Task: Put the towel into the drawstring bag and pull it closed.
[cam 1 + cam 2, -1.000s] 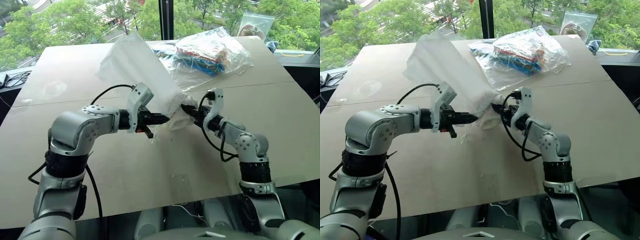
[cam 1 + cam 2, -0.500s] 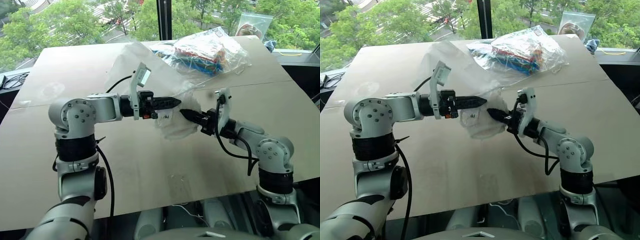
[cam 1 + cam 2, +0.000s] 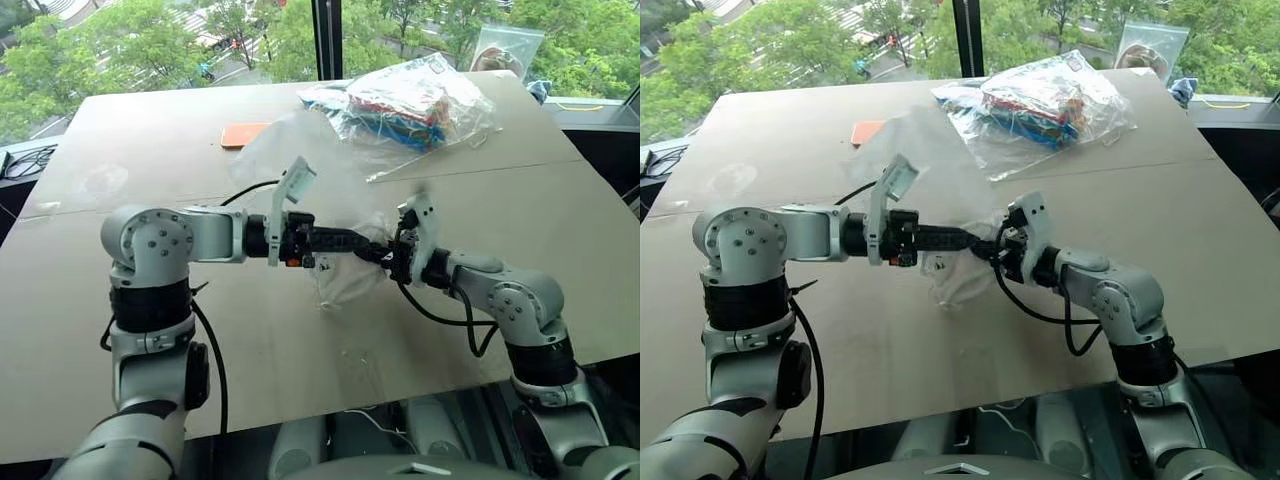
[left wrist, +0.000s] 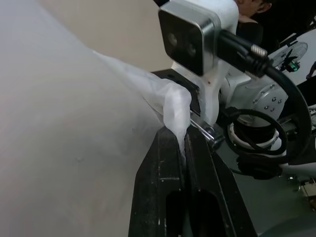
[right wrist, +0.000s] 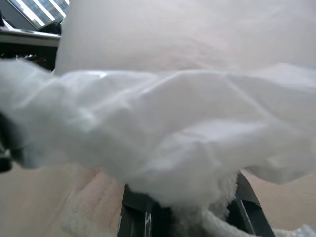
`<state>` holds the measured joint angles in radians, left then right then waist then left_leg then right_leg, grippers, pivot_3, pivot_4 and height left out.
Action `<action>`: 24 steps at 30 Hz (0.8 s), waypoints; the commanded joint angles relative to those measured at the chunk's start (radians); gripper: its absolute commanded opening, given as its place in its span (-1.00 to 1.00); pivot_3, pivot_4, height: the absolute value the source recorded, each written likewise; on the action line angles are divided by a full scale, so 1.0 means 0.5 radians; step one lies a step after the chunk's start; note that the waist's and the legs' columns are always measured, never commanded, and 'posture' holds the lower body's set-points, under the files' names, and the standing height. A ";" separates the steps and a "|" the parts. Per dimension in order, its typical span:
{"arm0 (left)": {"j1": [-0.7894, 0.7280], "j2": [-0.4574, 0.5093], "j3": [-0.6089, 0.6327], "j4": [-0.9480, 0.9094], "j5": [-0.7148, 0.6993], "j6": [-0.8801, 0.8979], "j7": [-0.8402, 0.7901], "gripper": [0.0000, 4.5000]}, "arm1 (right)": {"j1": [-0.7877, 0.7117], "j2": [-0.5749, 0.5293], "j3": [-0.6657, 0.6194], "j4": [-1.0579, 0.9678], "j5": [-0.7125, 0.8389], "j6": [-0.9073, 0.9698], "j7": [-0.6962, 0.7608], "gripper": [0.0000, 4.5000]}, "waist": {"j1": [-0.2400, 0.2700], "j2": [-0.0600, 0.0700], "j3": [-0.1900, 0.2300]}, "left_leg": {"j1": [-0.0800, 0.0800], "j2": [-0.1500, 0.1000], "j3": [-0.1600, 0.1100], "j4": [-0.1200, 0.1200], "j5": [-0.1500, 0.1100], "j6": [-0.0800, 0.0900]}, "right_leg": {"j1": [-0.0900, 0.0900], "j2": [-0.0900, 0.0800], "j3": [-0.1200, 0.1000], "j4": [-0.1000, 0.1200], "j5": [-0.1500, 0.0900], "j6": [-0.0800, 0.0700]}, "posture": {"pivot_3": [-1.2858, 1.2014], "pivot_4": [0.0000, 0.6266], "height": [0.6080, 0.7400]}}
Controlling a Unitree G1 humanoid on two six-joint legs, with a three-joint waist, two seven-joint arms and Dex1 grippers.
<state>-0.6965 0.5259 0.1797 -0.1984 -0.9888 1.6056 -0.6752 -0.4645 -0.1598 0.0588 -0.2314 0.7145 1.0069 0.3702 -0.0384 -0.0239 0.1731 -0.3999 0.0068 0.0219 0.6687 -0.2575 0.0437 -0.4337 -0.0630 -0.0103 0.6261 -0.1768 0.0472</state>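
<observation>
Between the 2 tools, above the desk [image 3: 300, 350], hangs the drawstring bag [image 3: 345, 275], thin and translucent. Left tool [image 3: 378, 252] points toward the right one, its fingers [image 4: 170, 187] pressed together on a bunched edge of the bag's fabric. Right tool [image 3: 395, 258] meets it almost tip to tip, nearly closed on the towel [image 5: 217, 197], whose terry nap sits between its fingers under the bag's fabric. Beyond both tools lie a clear plastic bag [image 3: 410, 105] of colourful items and an orange card [image 3: 243, 133].
</observation>
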 commanded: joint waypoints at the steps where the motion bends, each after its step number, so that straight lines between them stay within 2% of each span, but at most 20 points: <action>1: 0.077 0.066 0.006 -0.077 -0.025 -0.023 -0.021 -1.00 | -0.005 0.080 -0.218 0.017 0.112 -0.092 -0.043 -0.98 | 0.004 0.000 0.000 | 0.000 0.000 0.000 0.000 0.000 0.000 | 0.000 0.000 0.000 0.000 0.000 0.000 | 0.03 -0.52 1.00; 4: 0.129 0.099 0.006 -0.079 -0.002 -0.073 -0.015 -1.00 | 0.002 0.165 -0.369 0.031 0.230 -0.085 -0.085 -0.98 | 0.013 0.000 0.000 | -0.001 0.000 -0.001 0.000 0.000 0.000 | 0.000 -0.001 -0.001 0.000 0.000 0.000 | 0.03 -0.52 1.00; 8: 0.127 0.081 0.041 -0.040 -0.004 -0.086 0.019 -1.00 | 0.016 0.161 -0.397 0.044 0.247 -0.066 -0.090 -0.98 | 0.018 0.000 0.000 | -0.001 -0.001 -0.001 0.000 0.000 0.000 | 0.000 -0.002 -0.001 -0.001 0.000 0.000 | 0.03 -0.52 1.00; 14: -0.097 -0.162 0.133 0.030 -0.098 0.007 0.142 -1.00 | -0.030 0.353 -0.370 0.100 0.288 -0.107 -0.194 -0.98 | 0.021 0.000 0.000 | -0.001 -0.001 -0.001 0.000 0.000 0.000 | 0.001 -0.001 -0.002 0.000 0.000 0.000 | 0.03 -0.52 1.00; 18: -0.234 -0.322 0.234 0.151 -0.234 0.018 0.289 -1.00 | -0.041 0.486 -0.239 0.171 0.122 -0.264 -0.221 -0.98 | 0.007 0.000 0.000 | 0.000 -0.001 -0.001 0.000 0.000 0.000 | 0.000 -0.001 -0.001 0.000 0.000 0.000 | 0.03 -0.52 1.00; 21: -0.205 -0.281 0.246 0.197 -0.304 0.018 0.359 -1.00 | -0.028 0.495 -0.164 0.143 0.050 -0.368 -0.170 -0.98 | -0.004 0.000 0.000 | 0.000 -0.001 -0.001 0.000 0.000 0.000 | 0.000 -0.001 -0.001 0.000 0.000 0.000 | 0.03 -0.52 1.00; 24: -0.074 -0.152 0.182 0.149 -0.365 0.018 0.366 -1.00 | -0.059 0.577 -0.344 0.166 0.223 -0.380 -0.232 -0.98 | -0.008 0.000 0.000 | 0.000 0.000 -0.001 0.000 0.000 0.000 | 0.000 0.000 0.000 0.000 0.000 0.000 | 0.03 -0.52 1.00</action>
<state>-0.7725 0.4169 0.2909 -0.0980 -1.1382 1.6041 -0.4971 -0.4611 0.0979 -0.0473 -0.1243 0.7458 0.8490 0.2631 -0.0423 -0.0238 0.1732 -0.3998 0.0068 0.0214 0.6685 -0.2575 0.0435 -0.4340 -0.0630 -0.0103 0.6265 -0.1767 0.0470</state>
